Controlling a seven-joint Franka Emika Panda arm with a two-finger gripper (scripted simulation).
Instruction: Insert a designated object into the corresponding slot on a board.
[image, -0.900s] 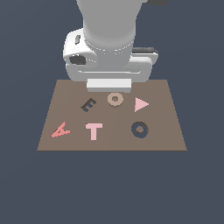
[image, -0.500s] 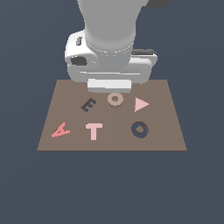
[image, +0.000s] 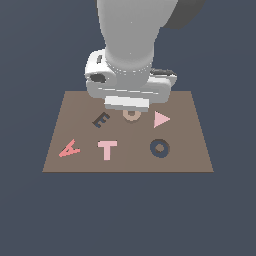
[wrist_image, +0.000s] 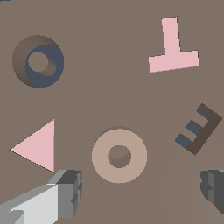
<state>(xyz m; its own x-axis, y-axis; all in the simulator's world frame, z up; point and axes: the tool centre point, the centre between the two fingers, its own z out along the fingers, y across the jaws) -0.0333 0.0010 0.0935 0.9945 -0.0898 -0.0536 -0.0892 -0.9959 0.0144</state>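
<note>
The tan ring (wrist_image: 119, 155) lies flat on the brown board (wrist_image: 109, 78), between the pink triangle (wrist_image: 37, 146) and the dark E (wrist_image: 197, 129). In the exterior view only the ring's lower half (image: 132, 116) shows under the hand. My gripper (wrist_image: 140, 190) hangs low over the ring and is open, its two fingers (wrist_image: 68, 192) spread wide to either side, holding nothing. The ring sits just off the line between the fingertips. The slot (image: 159, 148) is a dark ring-shaped recess with a brown centre, at the board's near corner on the exterior view's right, also seen as the slot (wrist_image: 39, 61).
A pink T (image: 107, 149) and a red A (image: 69, 149) lie on the board's near half. The dark E (image: 101, 120) and pink triangle (image: 161, 119) flank the ring. Dark floor surrounds the board (image: 60, 125).
The arm has come down toward the board, and the hand now covers the upper part of the ring. Nothing on the board has moved.
</note>
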